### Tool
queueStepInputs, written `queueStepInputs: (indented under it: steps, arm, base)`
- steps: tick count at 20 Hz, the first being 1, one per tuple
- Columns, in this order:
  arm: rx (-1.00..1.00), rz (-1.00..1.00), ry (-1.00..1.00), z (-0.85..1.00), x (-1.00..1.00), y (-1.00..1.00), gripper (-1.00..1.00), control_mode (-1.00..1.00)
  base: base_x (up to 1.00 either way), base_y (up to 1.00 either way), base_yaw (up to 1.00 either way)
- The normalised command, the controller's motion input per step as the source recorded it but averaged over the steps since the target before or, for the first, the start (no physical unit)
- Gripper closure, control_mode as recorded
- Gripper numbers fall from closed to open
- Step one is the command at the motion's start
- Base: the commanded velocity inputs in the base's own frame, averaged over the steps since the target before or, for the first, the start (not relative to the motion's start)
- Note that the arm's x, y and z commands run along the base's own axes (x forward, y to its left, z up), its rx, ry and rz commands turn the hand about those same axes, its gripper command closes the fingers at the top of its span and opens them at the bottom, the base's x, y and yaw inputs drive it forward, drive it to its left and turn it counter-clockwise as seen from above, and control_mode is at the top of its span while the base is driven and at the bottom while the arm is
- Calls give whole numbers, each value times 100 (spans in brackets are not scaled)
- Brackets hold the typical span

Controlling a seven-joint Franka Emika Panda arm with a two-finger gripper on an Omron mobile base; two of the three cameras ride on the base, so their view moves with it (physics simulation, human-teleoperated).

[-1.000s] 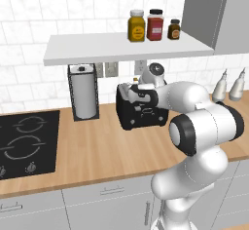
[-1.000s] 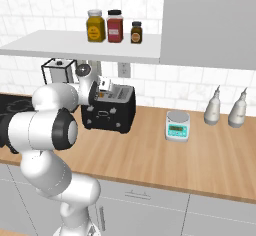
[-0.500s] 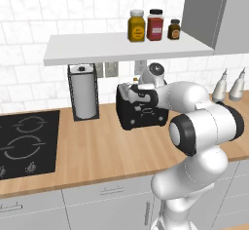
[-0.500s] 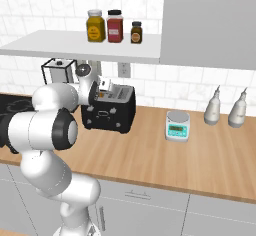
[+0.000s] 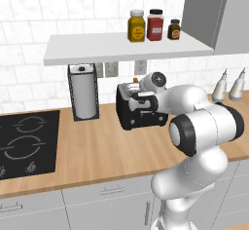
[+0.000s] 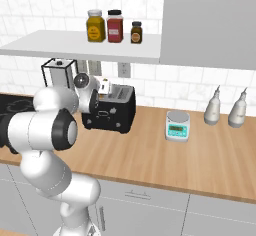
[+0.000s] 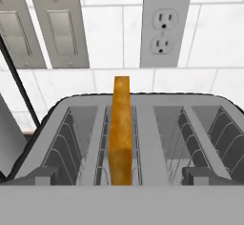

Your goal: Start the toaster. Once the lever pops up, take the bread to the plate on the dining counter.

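Bread [image 7: 120, 133] stands on edge in the second slot from the left of the toaster [image 7: 138, 138], its golden-brown crust rising above the rim, wire guides close on both sides. Overhead, the shelf [image 5: 126, 48] hangs low, and the black-framed paper-towel holder [image 5: 83, 91] stands just to the toaster's left. In both base views the arm hides much of the toaster top. The gripper [image 5: 141, 100] sits above the toaster's slots; whether its fingers are spread or closed cannot be told. Wood-grain counter [image 6: 200, 155] lies bare to the right, up to a small scale [image 6: 178, 126].
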Motion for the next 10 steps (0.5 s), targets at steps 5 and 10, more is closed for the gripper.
queueStepInputs:
  steps: [5, 10]
  arm:
    - [0, 0, -9, -1, 0, 0, -100, -100]
    - [0, 0, 0, 0, 3, 0, -100, -100]
  base:
    - [0, 0, 0]
    - [0, 0, 0]
